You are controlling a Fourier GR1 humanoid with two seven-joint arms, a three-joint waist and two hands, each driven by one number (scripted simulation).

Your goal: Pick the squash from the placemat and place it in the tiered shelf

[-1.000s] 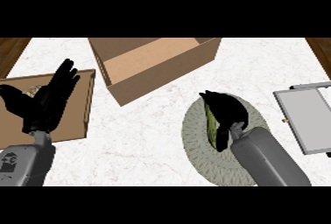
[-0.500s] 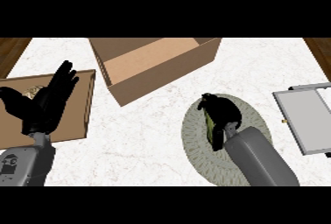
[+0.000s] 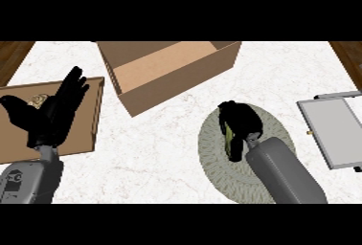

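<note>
While the marble counter (image 3: 170,158) and its big fixtures look just as they did 1 second back, the working hand has shifted up the frame and a little toward the view's left, over the upper part of the mat. The open cardboard box (image 3: 166,72) sits at top centre exactly where it was, and the flat brown board (image 3: 81,119) at the view's left edge is unchanged too. At the right edge the grey tiered shelf (image 3: 332,131) shows as a pale rectangular tray, well apart from the mat and untouched.

The round woven placemat (image 3: 212,158) lies in the lower middle, partly hidden by the grey right forearm crossing it. The right hand (image 3: 240,122) now sits on the mat's upper part with its fingers curled down around the squash (image 3: 231,141), of which only a yellow-green sliver shows beside the palm. The curl looks tighter than 1 second ago, so I judge that the grasp is closing or just closed; the squash seems to rest on the mat, not yet lifted. Next would come a lift and a carry rightward to the shelf.

The left hand (image 3: 53,115) rests open over the board, fingers spread and pointing up, unmoved.
</note>
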